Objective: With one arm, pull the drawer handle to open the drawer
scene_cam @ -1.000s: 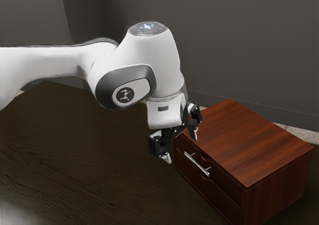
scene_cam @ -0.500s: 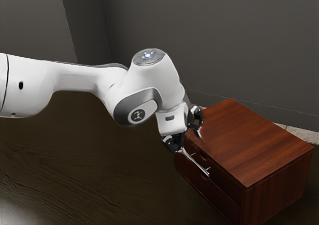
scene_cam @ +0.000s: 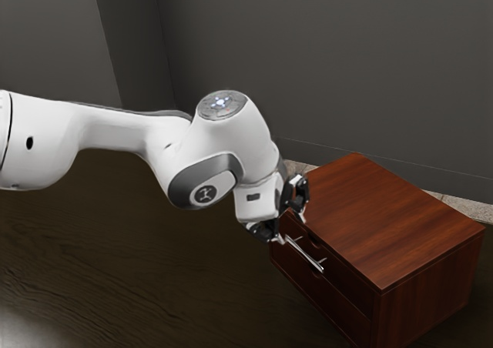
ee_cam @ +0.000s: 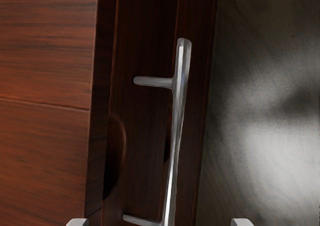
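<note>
Since the earlier frames, the arm (scene_cam: 115, 144) has dropped lower and kept the gripper (scene_cam: 283, 219) near the drawer front. The cabinet has not shifted.

1. Arm: it enters from the exterior view's left and reaches over the dark counter (scene_cam: 115, 286) toward the exterior view's right.
2. Gripper: it sits at the upper end of the handle (scene_cam: 304, 253). The fingers (ee_cam: 77, 222) are spread wide, one on each side of the bar, and neither touches it.
3. Handle: a slim metal bar on two short posts, fixed to the upper drawer (scene_cam: 339, 275). In the wrist view, the handle (ee_cam: 177, 136) runs between the two fingertips.
4. Drawer: its front lies flush with the front of the cabinet (scene_cam: 377, 217).
5. Cabinet: reddish wood, standing on the counter at the exterior view's right.
</note>
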Controlling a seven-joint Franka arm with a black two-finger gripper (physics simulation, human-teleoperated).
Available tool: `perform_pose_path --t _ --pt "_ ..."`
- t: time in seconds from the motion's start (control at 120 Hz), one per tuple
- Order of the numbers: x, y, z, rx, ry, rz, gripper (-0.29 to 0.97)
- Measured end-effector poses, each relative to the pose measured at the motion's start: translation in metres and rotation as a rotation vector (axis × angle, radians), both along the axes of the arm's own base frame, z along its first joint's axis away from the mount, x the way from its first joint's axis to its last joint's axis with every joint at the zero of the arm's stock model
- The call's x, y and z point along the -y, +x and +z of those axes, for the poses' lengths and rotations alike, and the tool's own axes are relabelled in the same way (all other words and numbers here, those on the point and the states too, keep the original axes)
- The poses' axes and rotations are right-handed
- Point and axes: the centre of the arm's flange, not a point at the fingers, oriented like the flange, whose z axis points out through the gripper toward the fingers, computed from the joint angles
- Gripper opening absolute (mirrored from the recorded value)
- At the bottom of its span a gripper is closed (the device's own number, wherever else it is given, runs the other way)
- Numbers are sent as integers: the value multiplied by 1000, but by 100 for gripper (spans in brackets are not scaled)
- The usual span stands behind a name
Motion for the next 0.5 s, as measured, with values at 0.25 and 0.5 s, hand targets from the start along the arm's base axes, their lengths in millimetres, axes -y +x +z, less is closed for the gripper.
perform_pose_path --t 0.25,0.5 --pt "4 -14 -10 5 0 -34 29" --pt "23 -23 -22 -3 -20 -68 27"
